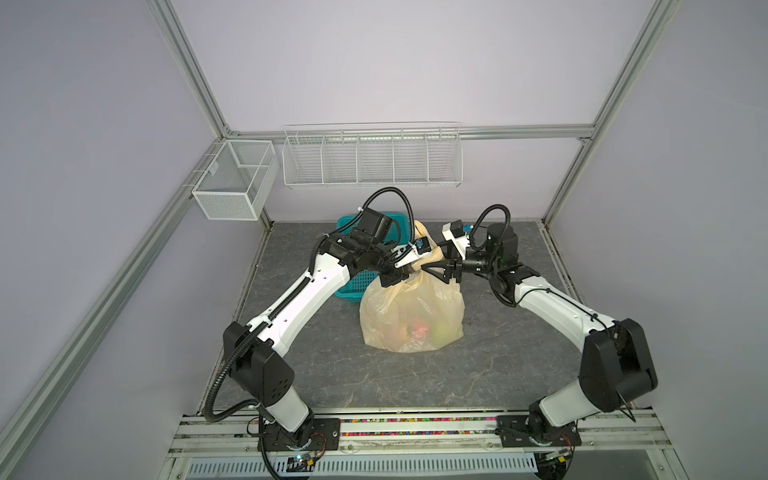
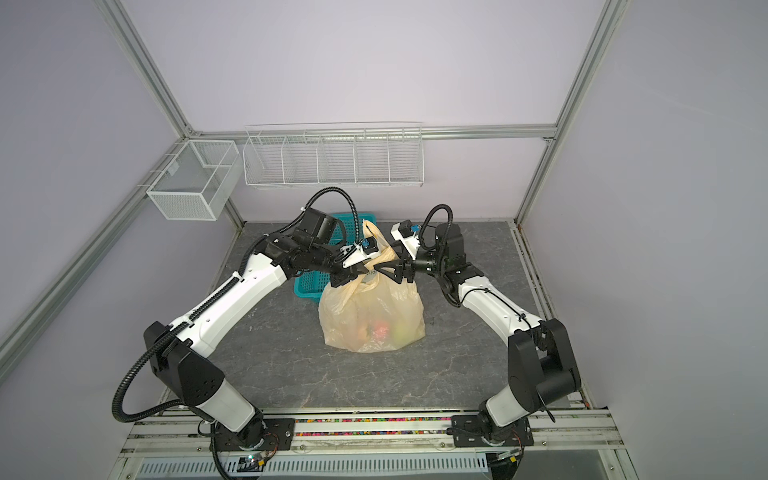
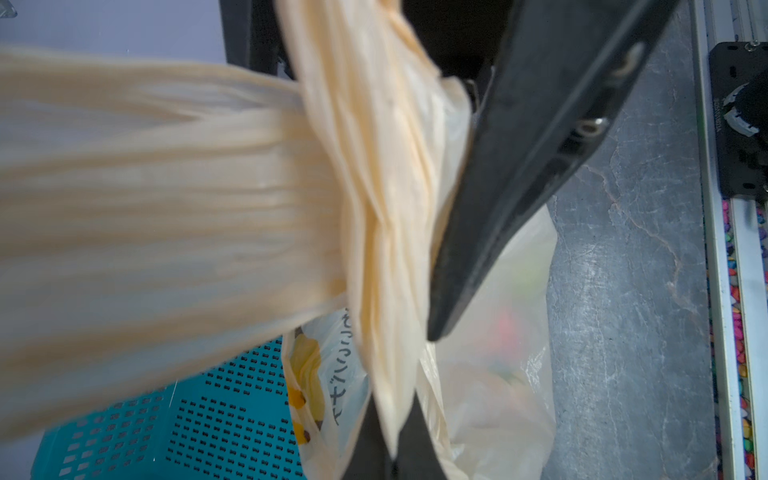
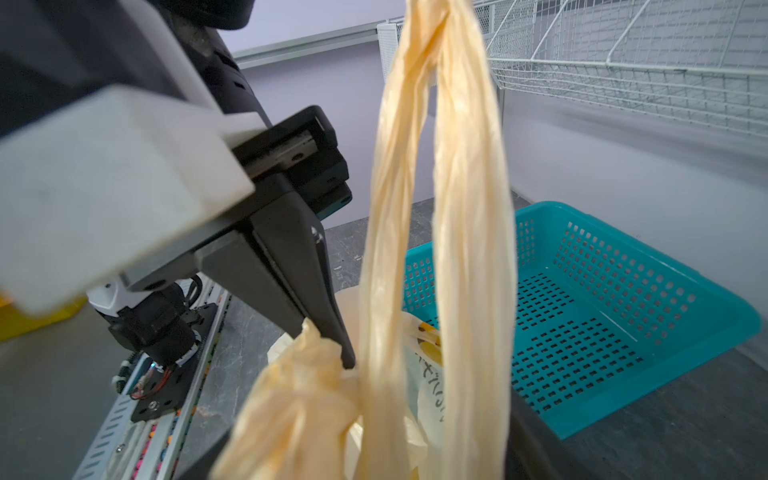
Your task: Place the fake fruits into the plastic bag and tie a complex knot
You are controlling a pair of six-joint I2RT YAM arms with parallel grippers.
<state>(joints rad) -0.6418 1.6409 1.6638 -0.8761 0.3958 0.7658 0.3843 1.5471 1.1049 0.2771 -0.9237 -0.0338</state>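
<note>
Mid-table, nearer the front edge and just beside the teal basket (image 1: 351, 286): plastic bag (image 1: 411, 307) sits upright, fruits (image 1: 419, 328) showing through its bottom. Left gripper (image 1: 409, 273) is fully closed, pinching one bunched handle (image 3: 386, 332) at the bag's neck. Right gripper (image 1: 434, 272) faces it nearly tip to tip, jaws spread, nothing clamped as far as I can see. The other handle loop (image 4: 469, 208) stands up right at those jaws, long axis vertical, crossing the pinched handle. Right arm is nearer that loop, so closing on it looks like the next move. No finished knot yet, by my read. Risk: thin film slipping.
</note>
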